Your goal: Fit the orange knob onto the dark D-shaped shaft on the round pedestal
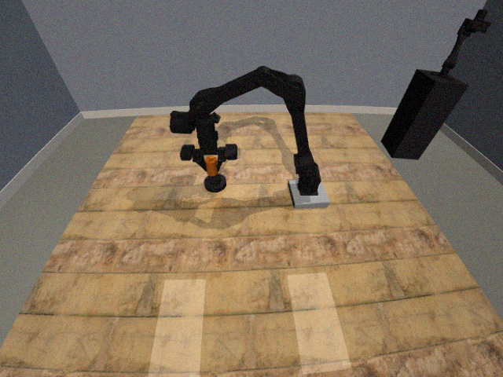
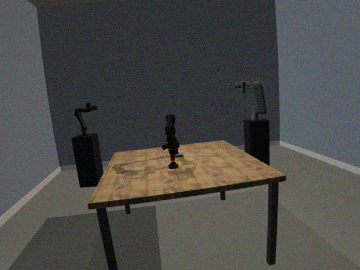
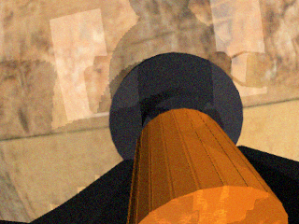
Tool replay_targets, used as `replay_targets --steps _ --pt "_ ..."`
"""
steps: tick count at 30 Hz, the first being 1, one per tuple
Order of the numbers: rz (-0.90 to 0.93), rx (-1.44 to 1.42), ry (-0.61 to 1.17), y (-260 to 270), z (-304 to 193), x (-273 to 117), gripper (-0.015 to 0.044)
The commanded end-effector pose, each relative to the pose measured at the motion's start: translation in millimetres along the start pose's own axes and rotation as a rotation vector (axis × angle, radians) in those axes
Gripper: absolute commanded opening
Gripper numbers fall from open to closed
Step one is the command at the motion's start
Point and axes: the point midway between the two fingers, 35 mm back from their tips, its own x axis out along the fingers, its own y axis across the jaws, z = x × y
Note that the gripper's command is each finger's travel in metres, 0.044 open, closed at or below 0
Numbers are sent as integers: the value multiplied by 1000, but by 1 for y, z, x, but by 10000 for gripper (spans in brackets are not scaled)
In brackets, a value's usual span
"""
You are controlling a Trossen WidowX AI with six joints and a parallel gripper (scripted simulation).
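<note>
Above the wooden table (image 1: 251,251) (image 2: 197,171), the gripper (image 1: 211,165) (image 2: 172,157) (image 3: 185,163) grips the knob (image 1: 211,166) (image 2: 171,158) (image 3: 187,159).

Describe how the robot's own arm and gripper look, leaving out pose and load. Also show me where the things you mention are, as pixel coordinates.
The arm (image 1: 262,77) (image 2: 170,127) is matte black, with slim links and chunky joints. The gripper (image 1: 211,164) (image 2: 172,157) (image 3: 185,163) is black too, its fingers tapering. No cables or markings can be made out.
</note>
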Motion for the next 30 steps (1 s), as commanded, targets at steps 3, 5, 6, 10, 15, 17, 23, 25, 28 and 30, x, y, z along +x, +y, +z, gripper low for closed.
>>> replay_targets --steps 3,5,6,10,15,17,23,25,28,30 --pt "4 128 0 -3 -1 0 0" --pt "4 127 0 -4 -1 0 0" --pt "3 127 0 -5 -1 1 0" --pt "3 127 0 -6 -2 4 0" --pt "4 127 0 -4 -1 4 0" --pt "4 127 0 -4 -1 4 0" --pt "4 127 0 -4 -1 4 0" --pt "4 128 0 -4 -1 2 0" --pt "4 128 0 -2 -1 0 0" --pt "4 136 0 -2 -1 -1 0"
